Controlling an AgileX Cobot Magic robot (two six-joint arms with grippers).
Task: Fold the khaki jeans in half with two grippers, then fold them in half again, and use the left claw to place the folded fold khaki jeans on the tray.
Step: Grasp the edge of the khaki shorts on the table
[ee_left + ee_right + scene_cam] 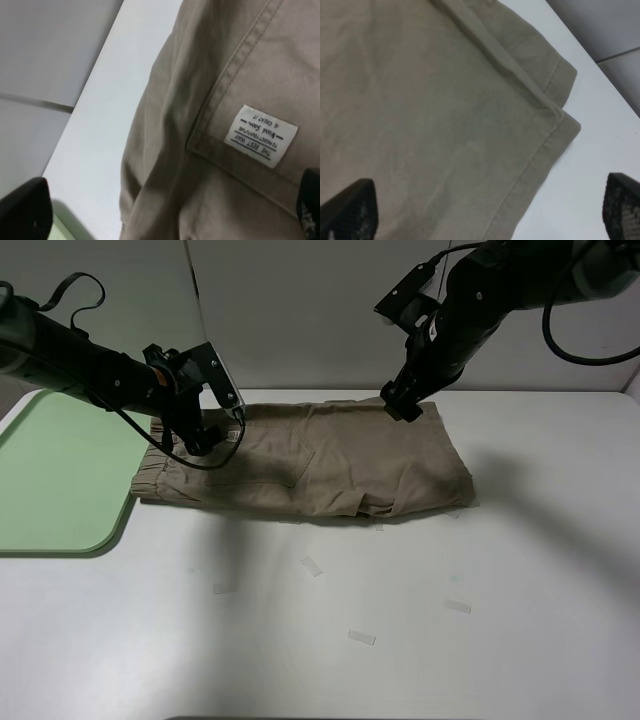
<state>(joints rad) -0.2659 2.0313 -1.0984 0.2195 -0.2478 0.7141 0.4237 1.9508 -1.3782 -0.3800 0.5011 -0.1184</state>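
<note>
**Item 1. Tan cotton knee-length shorts, the khaki jeans** (310,465). They lie flat on the white desk (420,660), with the gathered waistband at one end and the leg hems at the other. The right wrist view shows two hem edges stacked at the hem corner. From that I judge one leg lies over the other, so the first fold is done.

**Item 2. My left tool** (200,440), on the slim black arm. It sits at the shorts' far waistband corner. Its fingertips (25,210) are spread wide above the cloth near a small white sewn label (260,135). It is open and holds nothing.

**Item 3. My right tool** (403,408), on the bulkier black arm. It sits at the shorts' far hem corner. Its fingertips (350,210) are also set wide apart over the cloth, with nothing pinched.

**Item 4. Pale-green flat plastic tray** (50,480). It stands just beside the shorts' waistband end and no cloth is on it.

**Item 5. Small pale tape scraps** (361,637). They are scattered on the desk on the near side of the shorts.

**Progress.** Roughly the first third is complete, by my reckoning.

**Outstanding:**
- grip both far corners of the shorts;
- make the second fold;
- carry the bundle to the tray with my left tool.
</note>
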